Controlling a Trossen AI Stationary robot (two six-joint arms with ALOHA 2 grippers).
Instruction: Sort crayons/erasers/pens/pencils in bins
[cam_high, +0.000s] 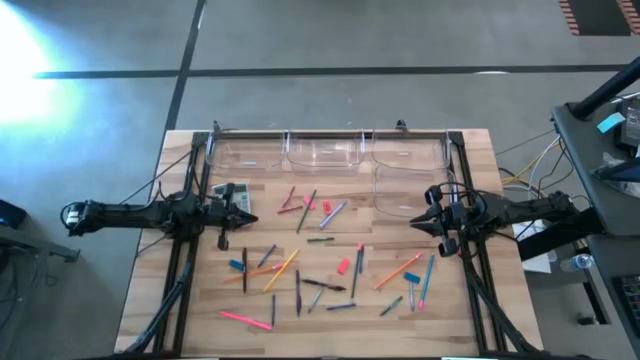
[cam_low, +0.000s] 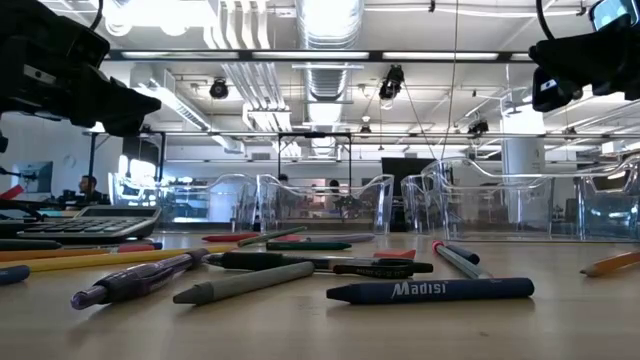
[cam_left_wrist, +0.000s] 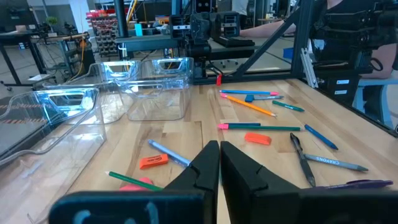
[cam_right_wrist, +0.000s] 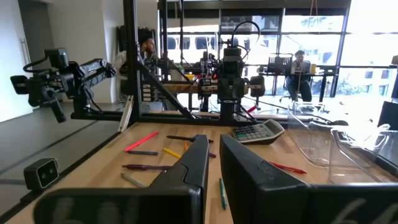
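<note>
Pencils, pens, crayons and erasers lie loose on the wooden table's middle: an orange pencil (cam_high: 398, 270), a pink pencil (cam_high: 245, 319), a dark pen (cam_high: 325, 285), a pink eraser (cam_high: 343, 265) and a blue crayon (cam_low: 430, 290). Three clear bins (cam_high: 322, 150) stand in a row along the far edge, and one more bin (cam_high: 405, 190) sits in front of them on the right. My left gripper (cam_left_wrist: 219, 148) hovers shut at the table's left side, above the surface. At the right side my right gripper (cam_right_wrist: 214, 140) hovers shut. Neither holds anything.
A grey calculator (cam_high: 232, 195) lies at the left, close under my left gripper (cam_high: 248, 217). Black frame rails (cam_high: 330, 131) run along the far edge and down both sides. The room behind holds desks, and a seated person (cam_right_wrist: 300, 74).
</note>
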